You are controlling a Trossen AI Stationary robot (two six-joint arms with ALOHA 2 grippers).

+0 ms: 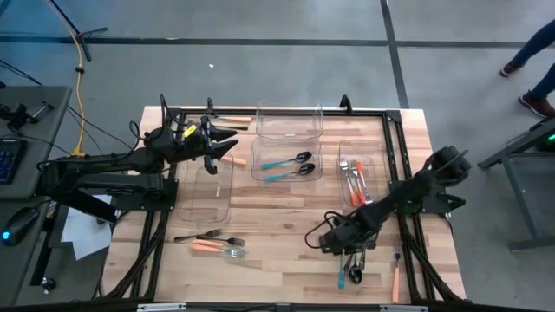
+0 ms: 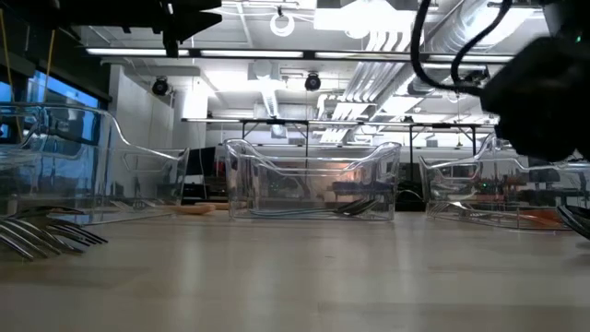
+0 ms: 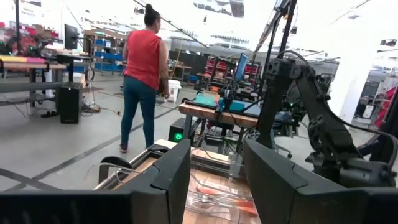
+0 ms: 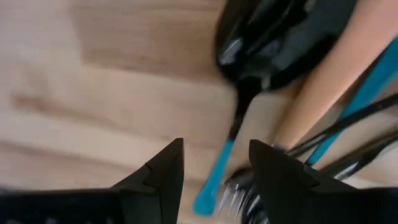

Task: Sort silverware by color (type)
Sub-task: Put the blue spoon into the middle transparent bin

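Note:
My right gripper (image 1: 347,252) (image 4: 216,167) hangs open, pointing down over a small heap of silverware (image 1: 351,270) near the table's front right. Its fingers stand on either side of the teal handle (image 4: 214,180) of a spoon with a black bowl (image 4: 273,37); no touch shows. An orange handle (image 4: 336,81) and another teal handle (image 4: 373,81) lie next to that spoon. My left gripper (image 1: 227,140) (image 3: 216,180) waits open and level above the far left of the table, holding nothing.
Clear bins stand in the middle: a far one (image 1: 289,121), one with two teal-handled spoons (image 1: 288,163), a right one with orange-handled pieces (image 1: 355,180), a left one (image 1: 205,186). Forks (image 1: 215,244) lie front left, an orange piece (image 1: 395,282) front right. A person (image 3: 143,74) stands beyond the table.

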